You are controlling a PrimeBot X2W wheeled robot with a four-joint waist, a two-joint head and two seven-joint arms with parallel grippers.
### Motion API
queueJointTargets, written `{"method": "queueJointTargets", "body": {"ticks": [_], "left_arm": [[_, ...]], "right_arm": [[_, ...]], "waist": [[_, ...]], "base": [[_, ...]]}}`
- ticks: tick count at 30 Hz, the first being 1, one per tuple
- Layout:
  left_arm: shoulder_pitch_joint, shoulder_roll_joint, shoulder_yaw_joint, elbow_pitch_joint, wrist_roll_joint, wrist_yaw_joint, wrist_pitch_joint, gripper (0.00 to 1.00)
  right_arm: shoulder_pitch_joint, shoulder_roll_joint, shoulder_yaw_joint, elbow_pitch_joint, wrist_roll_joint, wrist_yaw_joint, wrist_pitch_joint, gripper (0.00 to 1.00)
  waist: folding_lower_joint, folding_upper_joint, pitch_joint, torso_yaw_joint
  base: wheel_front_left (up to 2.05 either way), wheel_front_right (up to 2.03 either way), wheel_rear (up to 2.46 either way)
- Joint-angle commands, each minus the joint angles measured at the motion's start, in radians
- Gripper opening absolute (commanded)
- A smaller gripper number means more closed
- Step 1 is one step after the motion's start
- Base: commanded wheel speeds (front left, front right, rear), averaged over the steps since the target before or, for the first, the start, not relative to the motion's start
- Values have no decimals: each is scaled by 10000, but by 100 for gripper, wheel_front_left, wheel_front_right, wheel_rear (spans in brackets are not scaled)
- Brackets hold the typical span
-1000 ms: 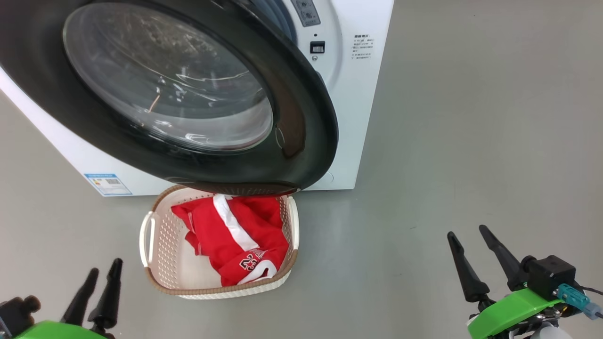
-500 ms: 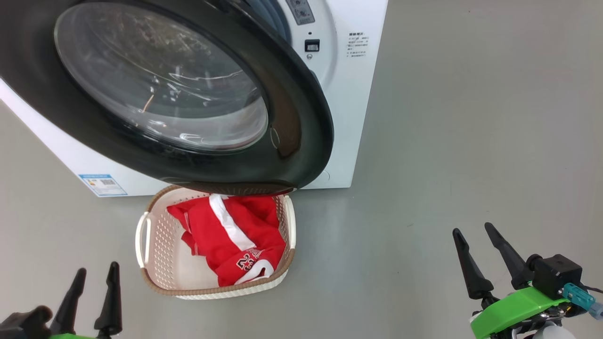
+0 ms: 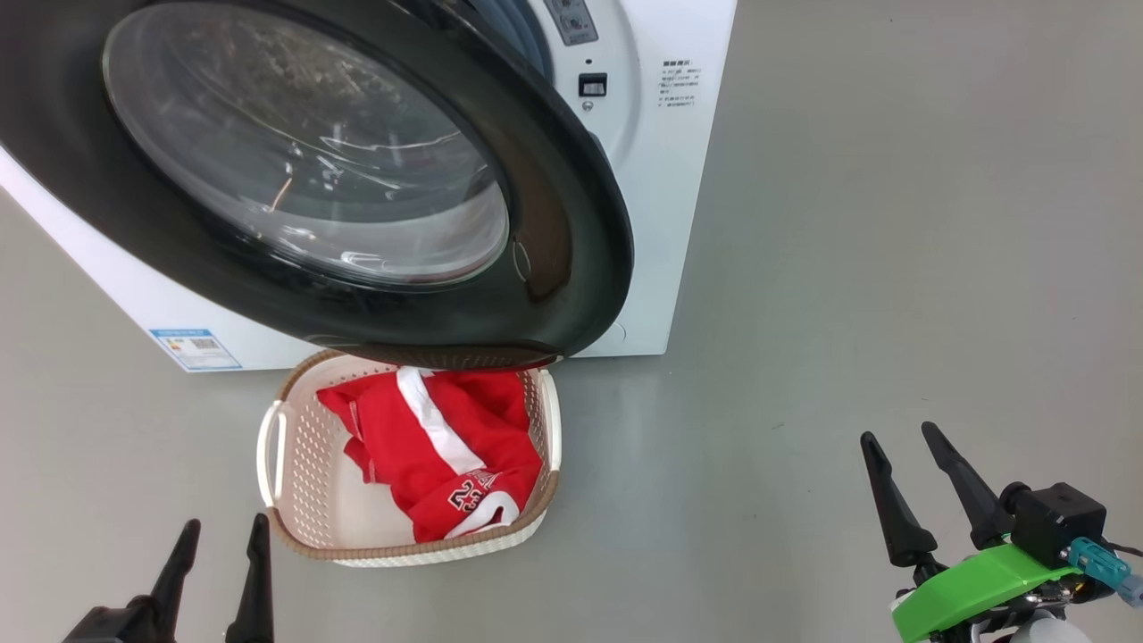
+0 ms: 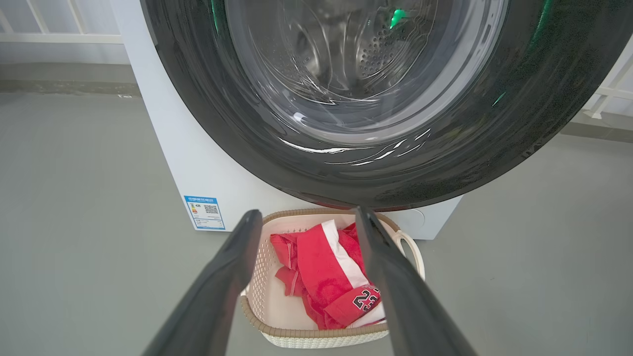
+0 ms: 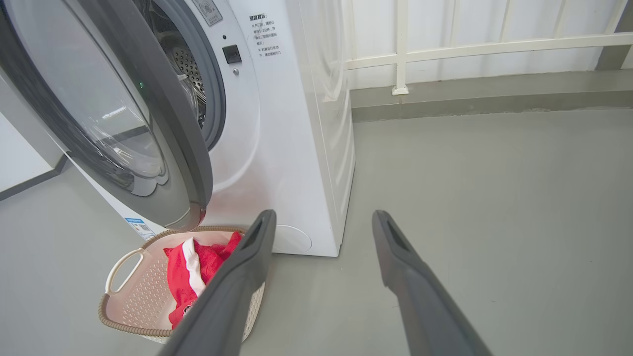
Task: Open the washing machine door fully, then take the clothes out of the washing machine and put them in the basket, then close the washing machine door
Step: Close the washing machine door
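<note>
Nearest, the left hand [image 3: 225, 525] and the right hand [image 3: 896, 434] hover high above the grey floor [image 3: 848, 268], each with fingers spread apart and holding nothing. Just beyond the left hand, the basket [image 3: 304, 464] sits on the floor with the red clothes [image 3: 438, 455] inside. Over its far rim, the door [image 3: 571, 232] hangs ajar on the washing machine [image 3: 661, 179].

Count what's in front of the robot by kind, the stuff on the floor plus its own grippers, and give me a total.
Washing machine: 1
Basket: 1
Red jersey, lying in the basket: 1
Grippers: 2, the left gripper and the right gripper
Total: 5
</note>
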Motion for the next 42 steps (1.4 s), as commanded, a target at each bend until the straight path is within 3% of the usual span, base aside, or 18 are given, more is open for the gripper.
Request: {"method": "queueJointTargets", "body": {"ticks": [1,10,13,31,42], "left_arm": [[-94,136,404,-210,70,-29,-121,100],[-113,10,403,-430,124,-29,-122,100],[-128,-35,301,-449,124,-29,-122,100],[-392,-307,10,-682,128,-29,-122,100],[-801,-532,-244,-777,68,-29,-122,100]], "right_arm": [[55,-89,222,-205,-100,16,-76,100],[-66,-143,480,-202,6,16,-76,98],[-214,-148,776,-187,155,16,-76,0],[-2683,433,2934,465,502,16,-76,0],[-3818,696,2682,1139,489,16,-76,0]], "waist": [[-1,-1,-5,1],[-1,-1,-57,175],[-1,-1,-90,277],[-1,-1,133,1506],[-1,-1,779,2150]], "base": [[0,0,0],[0,0,0],[0,0,0],[0,0,0],[0,0,0]]}}
